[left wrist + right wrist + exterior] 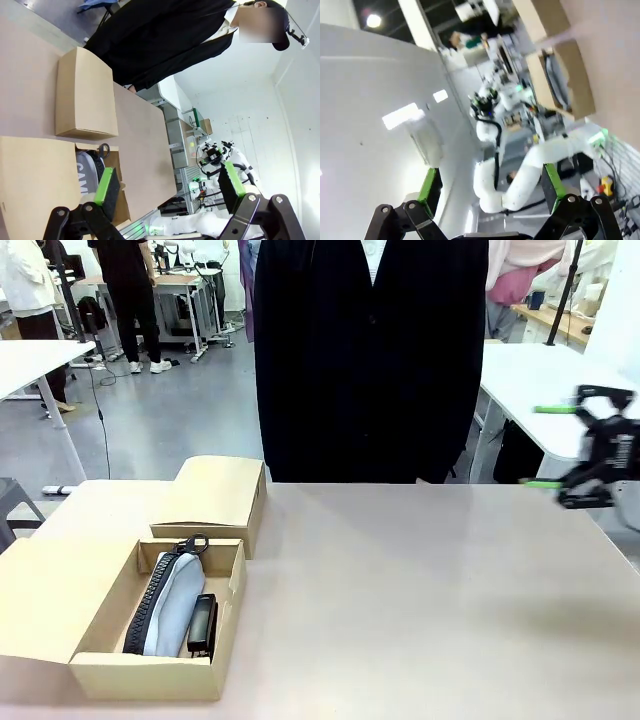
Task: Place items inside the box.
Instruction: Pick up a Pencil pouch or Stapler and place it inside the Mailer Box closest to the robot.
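Note:
An open cardboard box (140,676) sits at the table's front left with its flaps spread. Inside it lie a grey zip pencil case (172,602) and, at its right, a black stapler (203,624). My right gripper (547,446) hovers blurred at the far right edge, well above the table, open and holding nothing. In the left wrist view my left gripper (169,182) is open and empty off to the side of the box (85,100), with the pencil case (86,172) just past its left finger. The right wrist view has my right gripper (491,185) open, far from the box (582,95).
A person in a black coat (370,360) stands at the far edge of the table. The tan tabletop (430,590) stretches bare to the right of the box. White tables stand at the left (30,360) and at the right (540,380).

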Controlling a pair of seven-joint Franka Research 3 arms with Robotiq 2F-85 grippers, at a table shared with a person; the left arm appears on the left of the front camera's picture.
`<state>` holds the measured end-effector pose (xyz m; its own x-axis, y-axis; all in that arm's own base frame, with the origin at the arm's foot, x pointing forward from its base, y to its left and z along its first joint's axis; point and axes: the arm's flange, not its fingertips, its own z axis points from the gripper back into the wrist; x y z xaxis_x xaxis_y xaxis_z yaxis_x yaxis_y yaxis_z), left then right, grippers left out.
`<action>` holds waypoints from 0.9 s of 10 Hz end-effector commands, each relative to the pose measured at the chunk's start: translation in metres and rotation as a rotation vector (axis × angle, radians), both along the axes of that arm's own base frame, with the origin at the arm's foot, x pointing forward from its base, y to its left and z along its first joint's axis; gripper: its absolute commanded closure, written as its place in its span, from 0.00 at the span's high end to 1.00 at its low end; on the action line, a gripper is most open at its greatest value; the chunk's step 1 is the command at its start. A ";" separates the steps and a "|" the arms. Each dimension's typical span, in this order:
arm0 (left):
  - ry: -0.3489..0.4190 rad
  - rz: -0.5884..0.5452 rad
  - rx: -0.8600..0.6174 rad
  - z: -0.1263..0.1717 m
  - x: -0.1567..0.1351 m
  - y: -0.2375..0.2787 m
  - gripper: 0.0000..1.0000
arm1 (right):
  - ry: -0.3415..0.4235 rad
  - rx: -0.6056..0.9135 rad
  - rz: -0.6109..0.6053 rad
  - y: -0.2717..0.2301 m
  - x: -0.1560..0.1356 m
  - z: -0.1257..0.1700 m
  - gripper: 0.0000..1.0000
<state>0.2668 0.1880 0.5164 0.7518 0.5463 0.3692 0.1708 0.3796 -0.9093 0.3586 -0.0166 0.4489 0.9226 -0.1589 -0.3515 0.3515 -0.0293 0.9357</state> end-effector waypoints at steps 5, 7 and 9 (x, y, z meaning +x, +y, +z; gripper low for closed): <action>-0.026 -0.002 -0.011 0.000 0.000 -0.001 1.00 | -0.146 -0.004 -0.178 -0.099 -0.031 -0.008 1.00; -0.026 -0.002 -0.011 0.000 0.000 -0.001 1.00 | -0.146 -0.004 -0.178 -0.099 -0.031 -0.008 1.00; -0.026 -0.002 -0.011 0.000 0.000 -0.001 1.00 | -0.146 -0.004 -0.178 -0.099 -0.031 -0.008 1.00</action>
<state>0.2669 0.1880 0.5162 0.7520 0.5463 0.3689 0.1705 0.3794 -0.9094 0.3287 -0.1159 0.4353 0.9234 -0.3290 -0.1980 0.1890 -0.0593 0.9802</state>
